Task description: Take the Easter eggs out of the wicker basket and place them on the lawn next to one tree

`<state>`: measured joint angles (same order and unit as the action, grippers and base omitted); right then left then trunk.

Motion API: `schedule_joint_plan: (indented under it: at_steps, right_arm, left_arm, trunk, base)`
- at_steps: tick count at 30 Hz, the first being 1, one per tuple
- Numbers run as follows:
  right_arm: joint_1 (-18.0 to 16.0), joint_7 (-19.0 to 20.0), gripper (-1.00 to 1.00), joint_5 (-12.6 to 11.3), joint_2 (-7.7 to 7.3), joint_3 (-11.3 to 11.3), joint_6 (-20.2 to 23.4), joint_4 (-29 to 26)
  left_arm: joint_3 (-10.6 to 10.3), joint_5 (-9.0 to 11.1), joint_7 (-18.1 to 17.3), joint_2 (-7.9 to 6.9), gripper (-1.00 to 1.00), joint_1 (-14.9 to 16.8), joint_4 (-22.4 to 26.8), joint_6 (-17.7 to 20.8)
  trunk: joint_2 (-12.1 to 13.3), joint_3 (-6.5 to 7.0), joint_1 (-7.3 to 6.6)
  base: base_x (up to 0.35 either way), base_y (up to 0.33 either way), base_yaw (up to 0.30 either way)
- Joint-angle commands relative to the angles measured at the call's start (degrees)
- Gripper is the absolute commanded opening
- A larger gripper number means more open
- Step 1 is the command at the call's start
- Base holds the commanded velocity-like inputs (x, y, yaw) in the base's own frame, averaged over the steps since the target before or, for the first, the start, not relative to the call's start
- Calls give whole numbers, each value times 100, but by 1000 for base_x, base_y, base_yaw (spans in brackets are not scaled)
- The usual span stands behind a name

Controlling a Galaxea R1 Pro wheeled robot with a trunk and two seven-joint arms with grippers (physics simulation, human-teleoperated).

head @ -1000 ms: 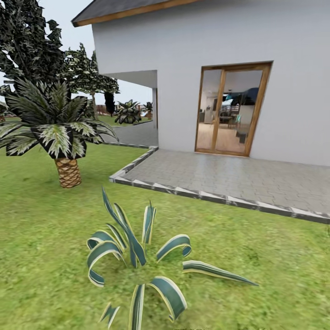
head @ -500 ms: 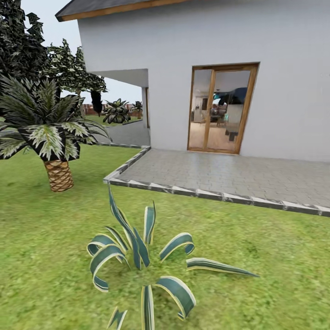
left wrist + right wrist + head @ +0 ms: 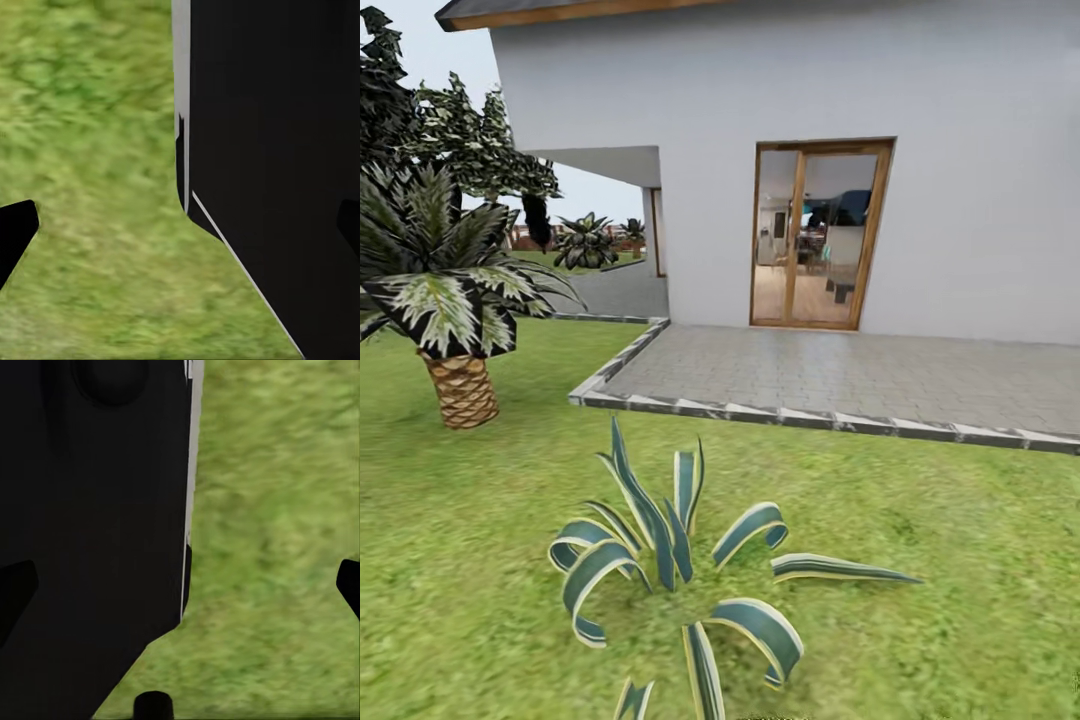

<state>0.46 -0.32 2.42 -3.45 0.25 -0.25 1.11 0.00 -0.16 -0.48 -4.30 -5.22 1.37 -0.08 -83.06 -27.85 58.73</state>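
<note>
while the base is turned, the whole head view has shifted left since a second ago; the lawn [image 3: 960,560] is seen, with a striped agave [image 3: 680,570] at six o'clock and a palm [image 3: 450,300] at nine o'clock; no basket or eggs are met yet; both grippers' fingers are spread apart over grass, empty.

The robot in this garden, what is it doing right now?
It is on its way across the mottled green lawn and has nothing in its grippers. Ahead of its head camera stand a spiky striped green-and-cream plant, a short palm with a scaly brown trunk, a grey paved patio and a white house with a wooden-framed glass door. Both wrist cameras look down at grass beside the robot's black body, with the left gripper and right gripper open and empty.
</note>
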Motion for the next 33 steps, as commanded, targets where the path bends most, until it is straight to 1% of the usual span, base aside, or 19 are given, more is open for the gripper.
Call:
schedule_joint_plan:
  at_steps: [1,6,33]
  right_arm:
    - [-2,-3,100,26,0,1,-2,3]
    - [-2,-3,100,11,2,1,0,3]
    - [-2,-3,100,13,2,1,-1,3]
  left_arm:
    - [0,-2,-5,0,100,-5,12,-1]
    - [0,-2,-5,0,100,-5,12,-1]
    - [0,-2,-5,0,100,-5,12,-1]
  trunk:
    - [-2,-7,0]
    - [-2,-17,0]
    - [-2,-18,0]
  base:
    - [0,329,-278]
    - [0,329,-160]
    - [0,329,-3]
